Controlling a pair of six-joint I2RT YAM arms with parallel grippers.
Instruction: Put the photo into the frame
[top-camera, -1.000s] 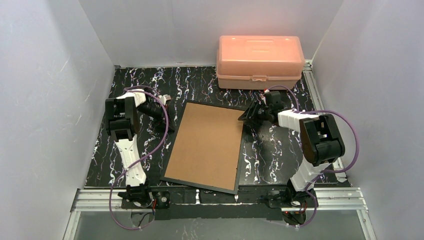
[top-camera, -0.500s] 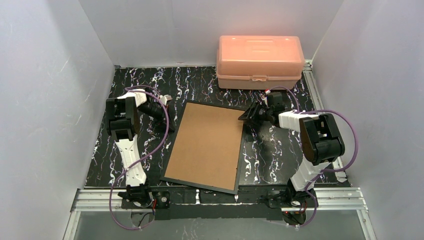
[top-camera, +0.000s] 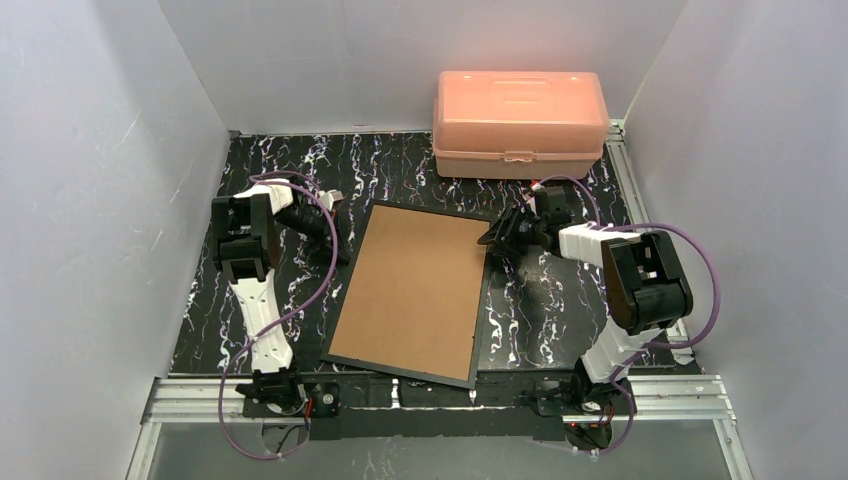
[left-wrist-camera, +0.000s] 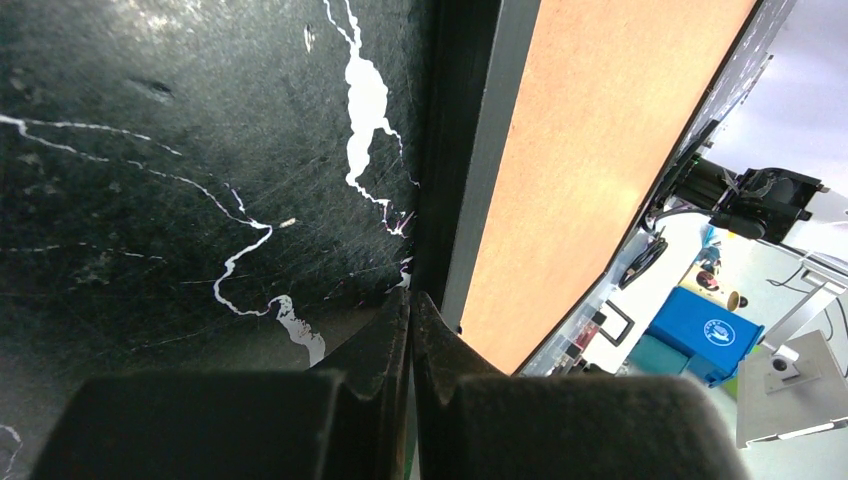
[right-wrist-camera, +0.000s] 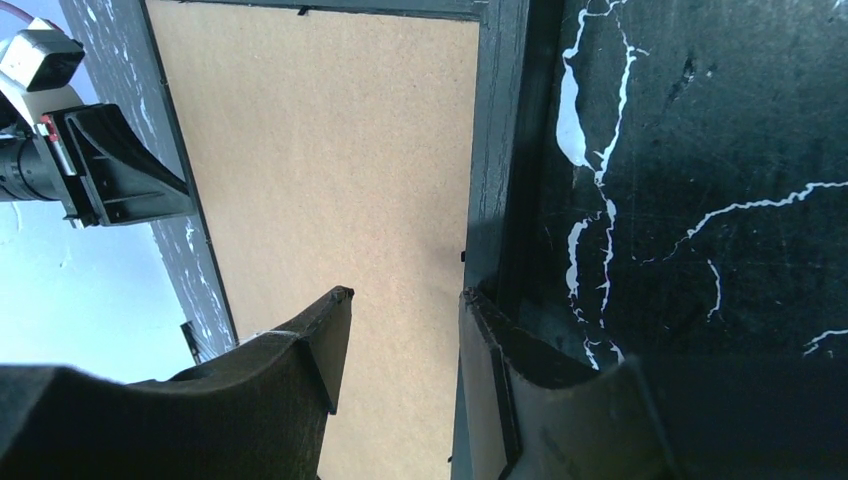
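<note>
- White enclosure walls close three sides of the black marbled table (top-camera: 400, 160). Free room is limited to the bare strips left and right of centre.
- Mid-table lies the frame (top-camera: 415, 290), face down with its brown back upward, in the same place as a second ago. Its near edge runs close to the front rail; its far right corner is near the pink box (top-camera: 520, 120) but apart from it.
- At that far right corner, the right gripper (right-wrist-camera: 405, 295) has shifted only slightly. Its jaws stand half spread and grip nothing, one finger over the brown back and the other by the black rim.
- At the left rim, the left gripper (left-wrist-camera: 411, 300) stays still with its fingers together, empty, tips just beside the rim. This probably readies a pry or nudge.
- No view shows the photo, so whether it is inserted cannot be told.
</note>
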